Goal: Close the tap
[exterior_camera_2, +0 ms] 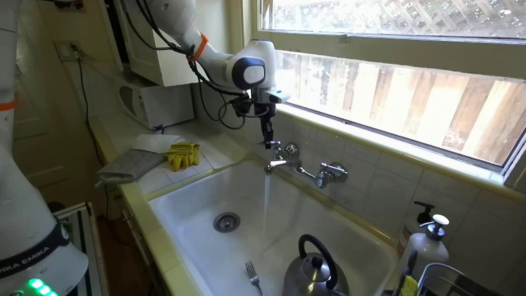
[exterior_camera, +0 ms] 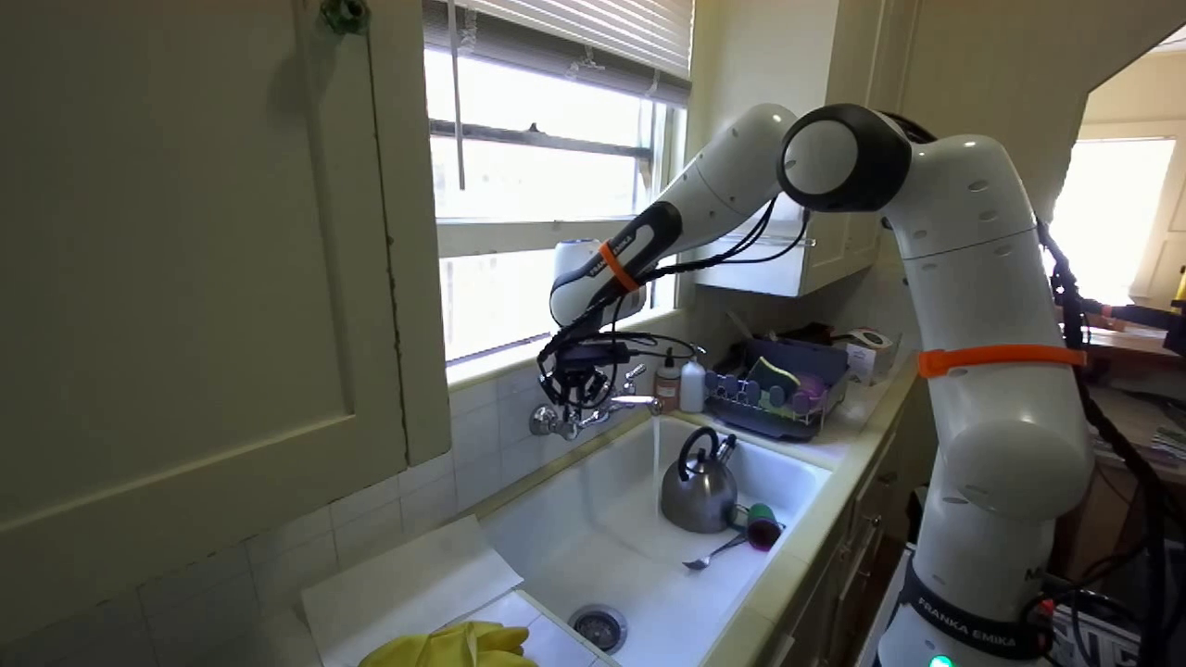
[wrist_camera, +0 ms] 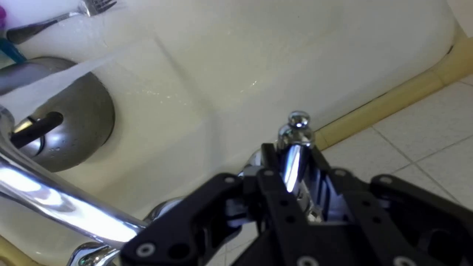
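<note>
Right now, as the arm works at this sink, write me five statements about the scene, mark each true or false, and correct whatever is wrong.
1. The tap is shut off. False: water runs from its spout.
2. In the wrist view, a handle of the tap stands between the fingers. True.
3. Yellow gloves lie on the counter. True.
4. The fork lies on the counter too. False: the fork lies in the sink.
5. The kettle stands in the sink, apart from the drain. True.
</note>
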Motion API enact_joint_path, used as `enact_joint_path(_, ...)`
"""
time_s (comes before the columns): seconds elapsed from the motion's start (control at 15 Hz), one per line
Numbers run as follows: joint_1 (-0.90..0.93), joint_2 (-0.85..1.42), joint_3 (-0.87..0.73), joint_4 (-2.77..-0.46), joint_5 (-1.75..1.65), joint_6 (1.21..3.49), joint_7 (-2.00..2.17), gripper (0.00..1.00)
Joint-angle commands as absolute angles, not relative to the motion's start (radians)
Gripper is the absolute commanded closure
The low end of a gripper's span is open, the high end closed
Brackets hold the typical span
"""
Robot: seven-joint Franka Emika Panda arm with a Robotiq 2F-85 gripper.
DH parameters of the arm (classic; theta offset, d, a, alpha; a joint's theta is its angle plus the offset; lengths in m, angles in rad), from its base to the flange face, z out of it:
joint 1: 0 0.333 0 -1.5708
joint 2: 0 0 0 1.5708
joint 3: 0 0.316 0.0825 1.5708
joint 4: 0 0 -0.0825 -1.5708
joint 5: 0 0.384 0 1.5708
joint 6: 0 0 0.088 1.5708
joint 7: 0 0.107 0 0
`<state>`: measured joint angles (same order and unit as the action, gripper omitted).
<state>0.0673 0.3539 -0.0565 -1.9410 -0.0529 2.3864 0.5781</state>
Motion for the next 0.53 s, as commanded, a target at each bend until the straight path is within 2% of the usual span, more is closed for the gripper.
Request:
enact_joint_path(0.0,0.128,0.429,-0.034,-1.847,-0.010,2.365,0.693,0.94)
enact_joint_path(0.47,0.150,0.476,-0.029,-1.793,-0.052,2.381,0.802,0.94)
